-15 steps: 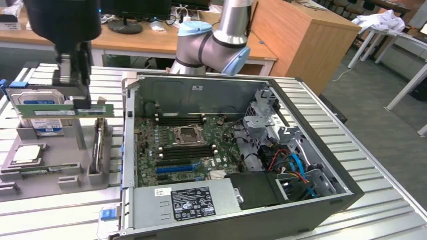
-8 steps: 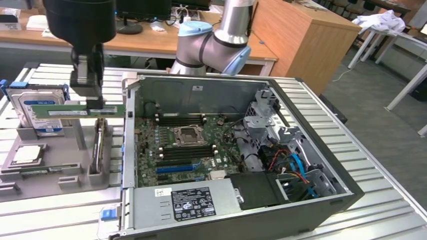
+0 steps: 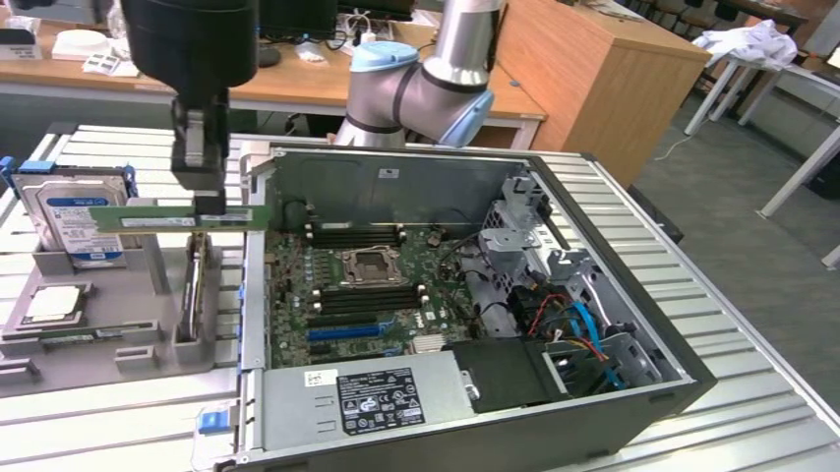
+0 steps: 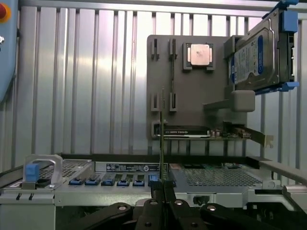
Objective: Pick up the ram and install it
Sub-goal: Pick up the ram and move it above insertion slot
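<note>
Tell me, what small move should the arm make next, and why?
Probably carry the ram sideways toward the exterior view's right, over the open case. The gripper is shut on it, holding it above the tray, while the slots lie inside the case.

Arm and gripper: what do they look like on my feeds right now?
The arm is silver tubing with grey joints and light-blue end caps. The gripper has a bulky black body narrowing to slim fingers. The wrist view shows them black, on black linkage bars with round pivot pins.
</note>
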You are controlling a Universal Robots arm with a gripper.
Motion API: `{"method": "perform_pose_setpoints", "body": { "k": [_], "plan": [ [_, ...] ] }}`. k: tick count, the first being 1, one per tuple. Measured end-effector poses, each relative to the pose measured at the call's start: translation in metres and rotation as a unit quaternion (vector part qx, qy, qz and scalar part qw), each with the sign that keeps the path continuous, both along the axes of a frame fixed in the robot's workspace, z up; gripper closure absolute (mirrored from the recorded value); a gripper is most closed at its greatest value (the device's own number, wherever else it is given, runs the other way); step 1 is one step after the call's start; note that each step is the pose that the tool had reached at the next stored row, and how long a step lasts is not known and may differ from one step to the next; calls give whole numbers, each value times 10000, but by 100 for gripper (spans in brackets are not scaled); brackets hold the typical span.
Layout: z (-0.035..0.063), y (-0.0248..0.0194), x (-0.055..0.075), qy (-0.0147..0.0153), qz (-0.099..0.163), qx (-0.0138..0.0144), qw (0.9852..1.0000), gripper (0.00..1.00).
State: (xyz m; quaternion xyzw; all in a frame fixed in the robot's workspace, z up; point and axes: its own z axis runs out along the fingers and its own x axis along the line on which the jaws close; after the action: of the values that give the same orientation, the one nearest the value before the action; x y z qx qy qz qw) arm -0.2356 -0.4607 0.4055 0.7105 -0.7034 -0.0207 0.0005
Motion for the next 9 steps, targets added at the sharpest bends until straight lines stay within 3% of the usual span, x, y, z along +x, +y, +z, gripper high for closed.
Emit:
{"method": "perform_pose_setpoints", "body": {
  "k": [9],
  "plan": [
    [0,-2,257,2,5,0,10000,88]
  ]
}}
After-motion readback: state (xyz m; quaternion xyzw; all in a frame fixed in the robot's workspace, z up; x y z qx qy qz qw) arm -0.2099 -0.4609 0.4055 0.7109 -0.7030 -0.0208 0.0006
